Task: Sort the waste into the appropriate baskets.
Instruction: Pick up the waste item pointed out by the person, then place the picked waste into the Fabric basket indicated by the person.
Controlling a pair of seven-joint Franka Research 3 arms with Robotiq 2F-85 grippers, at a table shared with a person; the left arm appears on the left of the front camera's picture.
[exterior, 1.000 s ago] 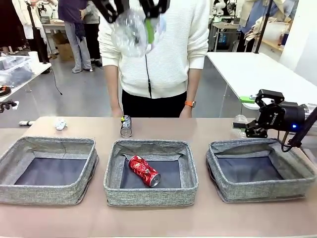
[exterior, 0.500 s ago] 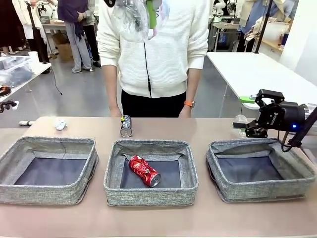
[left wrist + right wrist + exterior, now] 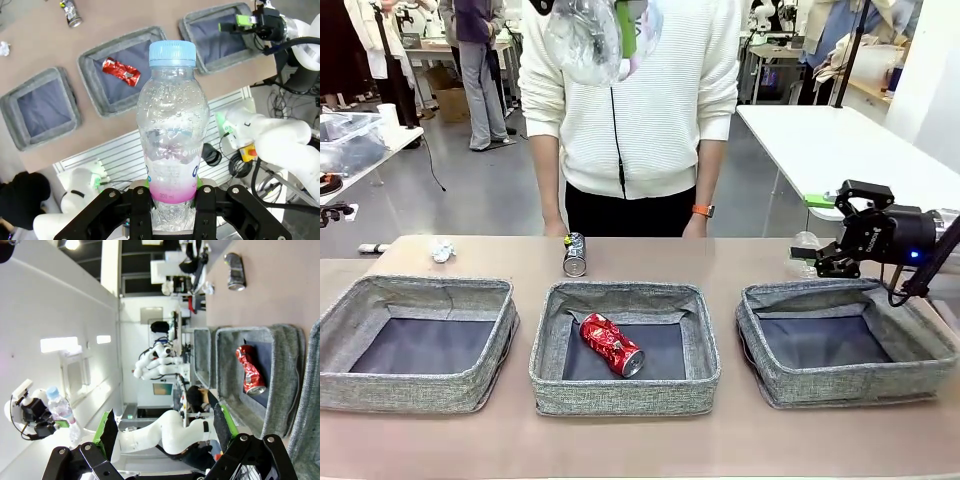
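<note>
1. Blue-capped bottle (image 3: 172,135): clamped near its base between the green pads of the left gripper (image 3: 172,194), carried high above the table, level with the person's white sweater (image 3: 650,110) in the front view.
2. Long axis crosswise to the fingers, cap pointing about level toward the table's far side.
3. From the wrist, cap lined up with the gap between the middle basket (image 3: 120,41) and the right basket (image 3: 187,32). Well above all three baskets, touching none. Hard to tell from such height what lies straight below.
4. In the middle basket: the dented red can (image 3: 612,345), lying aslant on the lining. In the left basket (image 3: 420,290) and the right one: bare dark lining.
5. Judging by that can, metal in the middle, so plastic left or right. Cannot tell which from here.
6. Right gripper (image 3: 815,228): jaws spread wide, grasping nothing, hanging level by the far right corner of the right basket, fingers pointing toward the table's middle.
7. Not yet sorted, on the table past the baskets: the dark can (image 3: 575,254) just beyond the middle basket's far wall, the paper wad (image 3: 442,250) beyond the left one's.
8. Likely next: carry sideways over the chosen lining, come down, then let go. Risk of a bounce off the soft walls if dropped from this height.
</note>
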